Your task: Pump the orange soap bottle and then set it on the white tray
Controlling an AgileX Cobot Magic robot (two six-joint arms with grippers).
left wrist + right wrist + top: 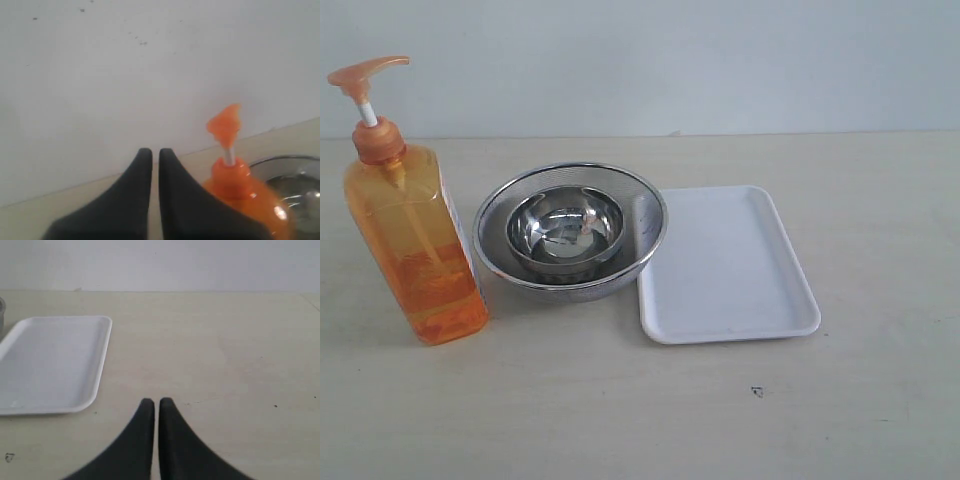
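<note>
The orange soap bottle [412,235] stands upright at the left of the table, its pump head raised on a white stem. The white tray [725,265] lies flat to the right of the strainer, with nothing on it. Neither gripper shows in the exterior view. In the left wrist view my left gripper [155,152] is shut with nothing between its fingers, beside and apart from the orange soap bottle [240,187]. In the right wrist view my right gripper [154,402] is shut and holds nothing, over bare table next to the white tray [50,362].
A round steel mesh strainer [645,205] with a steel bowl [565,232] inside stands between bottle and tray, touching the tray's edge. A pale wall runs behind the table. A small dark mark [757,391] lies on the table in front of the tray.
</note>
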